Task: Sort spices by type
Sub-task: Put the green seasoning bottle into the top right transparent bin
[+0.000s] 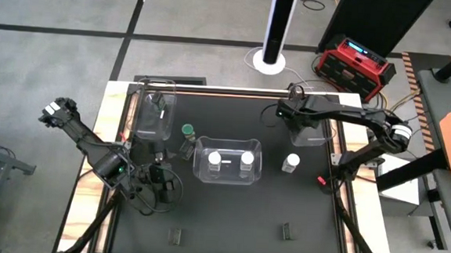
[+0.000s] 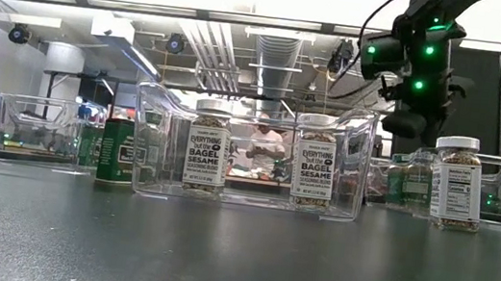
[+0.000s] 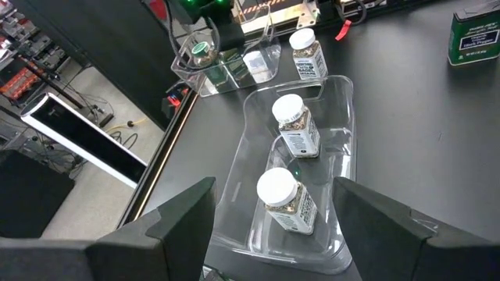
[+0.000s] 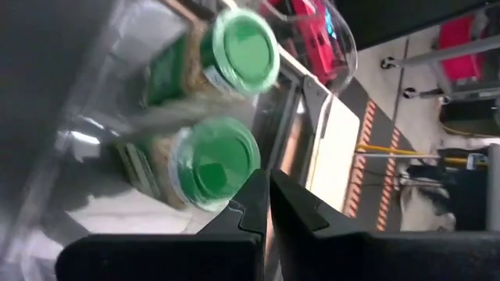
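Two white-lidded spices [image 1: 230,160] stand in the middle bin [image 1: 202,149]. The right tool [image 4: 268,204], pressed together, hangs over green-lidded jars [image 4: 215,164]; the left tool [image 3: 273,234] is spread.

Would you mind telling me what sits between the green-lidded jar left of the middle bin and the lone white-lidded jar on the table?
In the high view, the middle bin lies between the green-lidded jar and the lone white-lidded jar, holding two white-lidded jars.

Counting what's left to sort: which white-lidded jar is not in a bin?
The white-lidded jar standing alone on the table, right of the middle bin; the other two sit inside that bin.
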Motion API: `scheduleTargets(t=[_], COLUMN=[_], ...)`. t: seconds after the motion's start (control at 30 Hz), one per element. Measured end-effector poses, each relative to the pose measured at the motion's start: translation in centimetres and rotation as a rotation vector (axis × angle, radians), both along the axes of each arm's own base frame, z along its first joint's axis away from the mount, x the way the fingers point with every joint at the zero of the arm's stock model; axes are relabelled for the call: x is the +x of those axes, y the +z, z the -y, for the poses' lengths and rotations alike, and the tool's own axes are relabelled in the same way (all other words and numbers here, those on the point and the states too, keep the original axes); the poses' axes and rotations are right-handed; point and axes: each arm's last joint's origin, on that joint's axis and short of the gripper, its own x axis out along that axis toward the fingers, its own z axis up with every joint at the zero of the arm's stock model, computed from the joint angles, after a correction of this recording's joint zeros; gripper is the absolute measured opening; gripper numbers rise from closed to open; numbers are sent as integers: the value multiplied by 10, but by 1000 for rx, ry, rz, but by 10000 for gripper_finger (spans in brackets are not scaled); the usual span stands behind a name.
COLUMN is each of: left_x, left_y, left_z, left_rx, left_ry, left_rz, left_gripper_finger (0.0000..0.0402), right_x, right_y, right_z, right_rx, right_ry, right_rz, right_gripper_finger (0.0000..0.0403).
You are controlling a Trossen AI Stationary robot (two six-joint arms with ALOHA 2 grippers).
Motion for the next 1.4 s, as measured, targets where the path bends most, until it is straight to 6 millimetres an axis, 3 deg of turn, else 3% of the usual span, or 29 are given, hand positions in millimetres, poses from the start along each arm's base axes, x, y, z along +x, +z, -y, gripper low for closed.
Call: scheduleTargets(t=[0.37, 1.4], left_x=[0, 1], left_y=[0, 0], left_z=[0, -1], left_rx=[0, 9], left_ry=[0, 3], left_rz=[0, -2], left_gripper_finger=[241, 241], right_x=[12, 8], right_y=[-12, -11], right_z=[6, 3], right_rx=[-6, 1], right_ry=[43, 2], right_rz=[120, 110], right_gripper_finger=[9, 9])
